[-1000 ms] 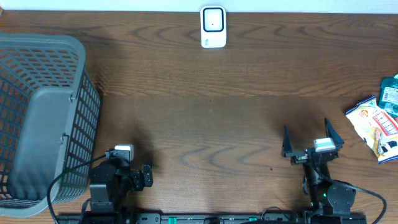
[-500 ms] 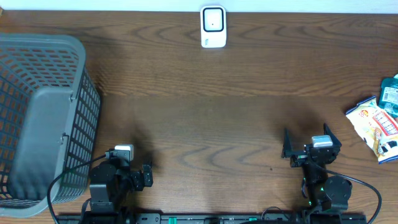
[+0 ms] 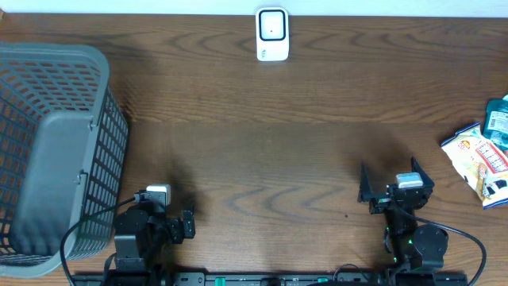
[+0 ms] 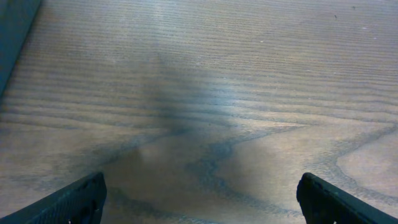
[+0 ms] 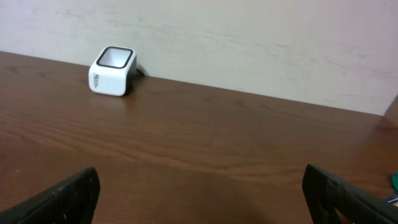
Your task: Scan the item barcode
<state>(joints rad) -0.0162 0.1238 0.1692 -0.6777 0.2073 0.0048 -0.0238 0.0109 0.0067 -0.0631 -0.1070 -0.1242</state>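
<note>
Matt wood-grain table (image 3: 302, 159), plastic mesh basket (image 3: 109, 159), glossy scanner (image 3: 272, 34).

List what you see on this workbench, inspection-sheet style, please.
Surface: dark wood-grain table.
Job's things: white scanner at the far edge; snack packets at the right edge.
Clutter: grey mesh basket on the left.
Jaws: both arms' jaws open, holding nothing.
Cables: black cables loop by each arm's base.
Surroundings: pale wall behind the table.
</note>
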